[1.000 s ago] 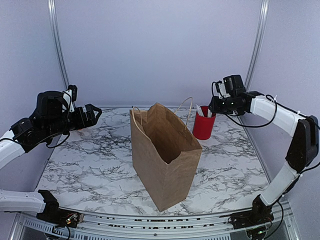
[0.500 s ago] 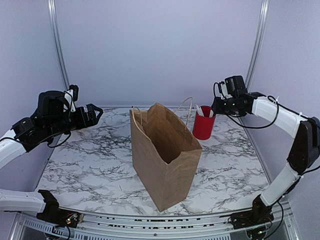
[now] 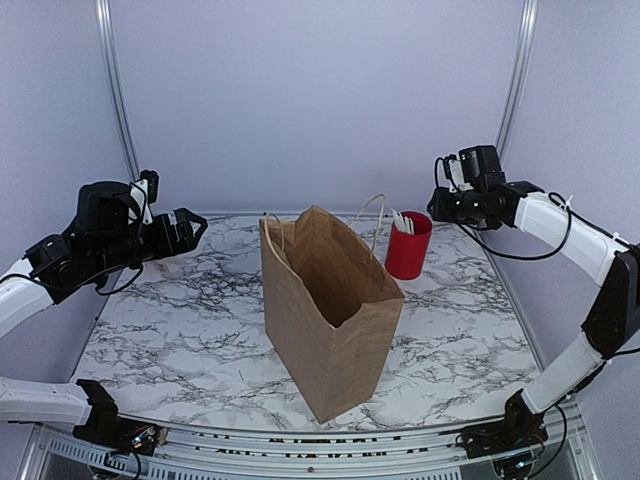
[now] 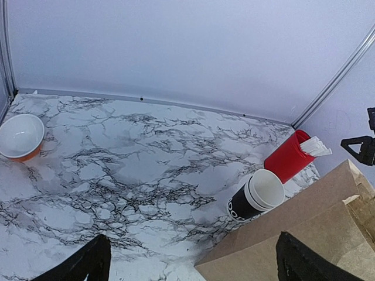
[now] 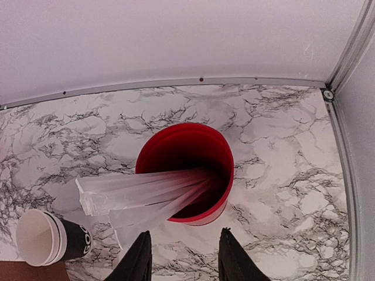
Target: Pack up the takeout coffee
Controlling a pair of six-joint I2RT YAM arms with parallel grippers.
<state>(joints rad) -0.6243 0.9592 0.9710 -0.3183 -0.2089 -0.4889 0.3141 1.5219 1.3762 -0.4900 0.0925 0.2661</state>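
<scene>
Left gripper and right gripper both hang open. The coffee cups lie tipped just behind the paper bag; the right gripper, also behind the bag, faces the red cup and could snag that instead

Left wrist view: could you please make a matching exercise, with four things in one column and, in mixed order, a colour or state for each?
1. bowl
2. red cup
3. black cup
4. paper bag

a. has a cream cup nested inside
b. brown, at the near right of the view
c. white inside, at the left
d. holds white utensils

Pairs: 1-c, 2-d, 3-a, 4-b
</scene>
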